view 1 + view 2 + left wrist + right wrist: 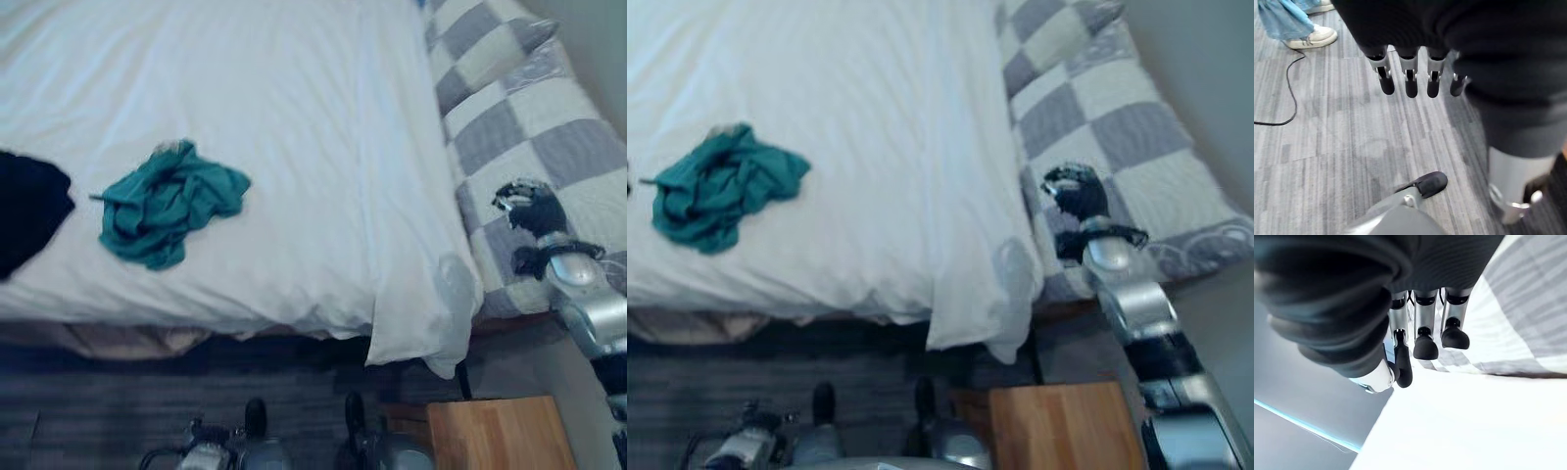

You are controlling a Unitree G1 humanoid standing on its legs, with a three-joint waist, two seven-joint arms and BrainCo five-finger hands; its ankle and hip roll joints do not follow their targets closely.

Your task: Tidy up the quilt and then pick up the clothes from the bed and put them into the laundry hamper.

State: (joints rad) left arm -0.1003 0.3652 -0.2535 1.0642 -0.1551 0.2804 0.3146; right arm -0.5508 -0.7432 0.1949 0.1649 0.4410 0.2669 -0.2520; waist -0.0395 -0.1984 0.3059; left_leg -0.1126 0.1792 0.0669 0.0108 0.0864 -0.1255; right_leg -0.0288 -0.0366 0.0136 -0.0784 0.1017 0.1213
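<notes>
Bed, upper frame: smooth white sheet (294,117) with one corner hanging over the near edge. Checked grey-and-white pillows (549,127), soft and padded, at right. Crumpled teal garment (167,203), centre-left on sheet; black garment (29,206) at left edge. Right hand (529,208) over pillows at right, fingers (1425,345) curled nearly shut, clasping nothing, well apart from both garments. Left hand (1410,73) over grey striped floor (1342,137), fingers relaxed, empty. Wooden box (495,431), lower right.
</notes>
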